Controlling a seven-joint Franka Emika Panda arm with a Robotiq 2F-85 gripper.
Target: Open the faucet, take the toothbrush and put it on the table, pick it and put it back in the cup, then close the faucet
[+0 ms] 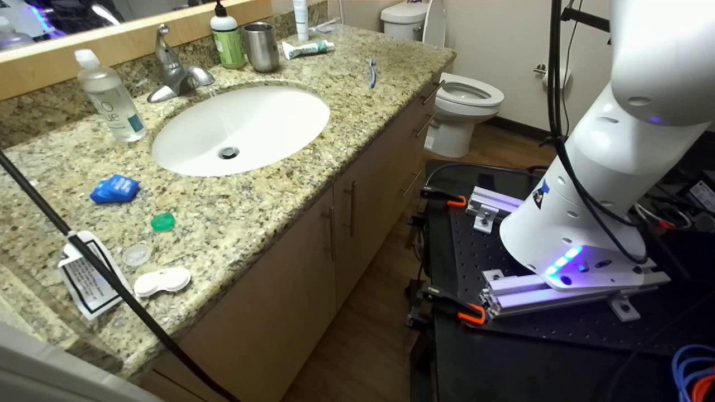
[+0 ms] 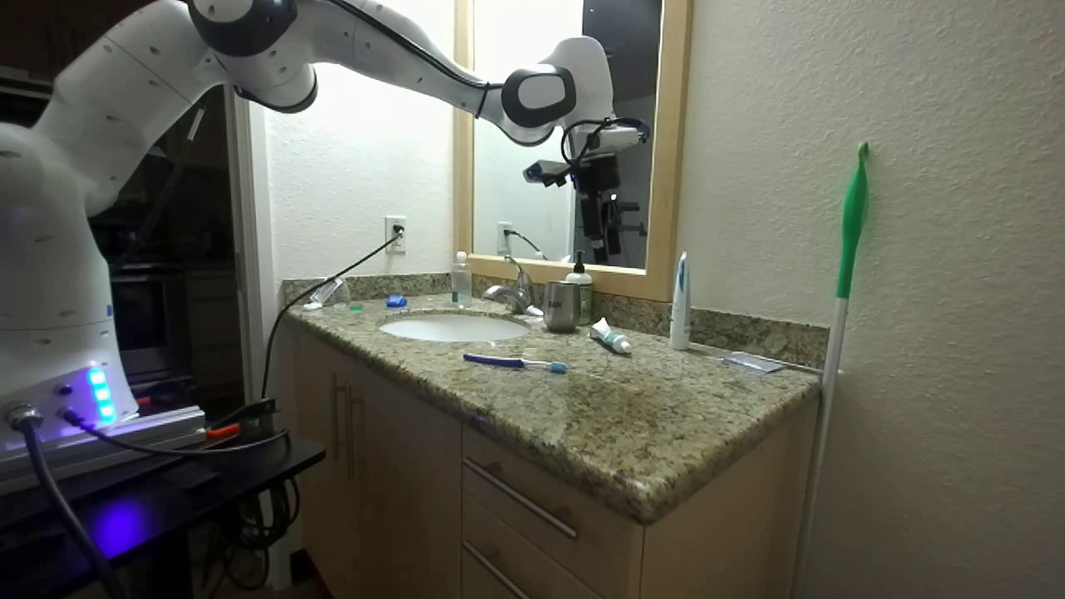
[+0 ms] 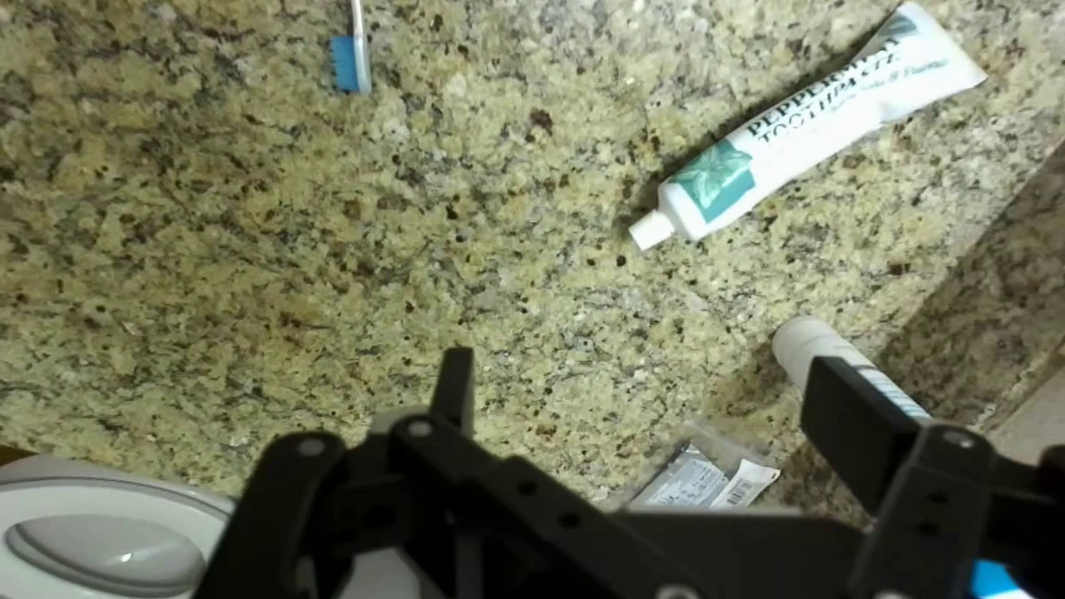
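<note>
The toothbrush (image 1: 372, 74) lies flat on the granite table (image 1: 313, 195); in an exterior view its handle (image 2: 495, 360) is dark blue. Its light-blue bristled head (image 3: 354, 62) shows at the wrist view's upper left. The grey metal cup (image 1: 261, 49) stands upright beside the soap bottle, with nothing visible sticking out; it also shows in an exterior view (image 2: 562, 306). The chrome faucet (image 1: 176, 72) has its lever raised, and a thin water stream appears to fall into the sink (image 1: 290, 120). My gripper (image 3: 641, 387) is open and empty, high above the countertop (image 2: 601, 229).
A toothpaste tube (image 3: 799, 133) lies near the cup. A white tube (image 2: 681, 304) stands upright by the wall, with a plastic packet (image 2: 751, 361) beside it. A green soap bottle (image 1: 228, 42) and clear bottle (image 1: 110, 97) flank the faucet. The mirror (image 2: 541, 208) is behind the arm.
</note>
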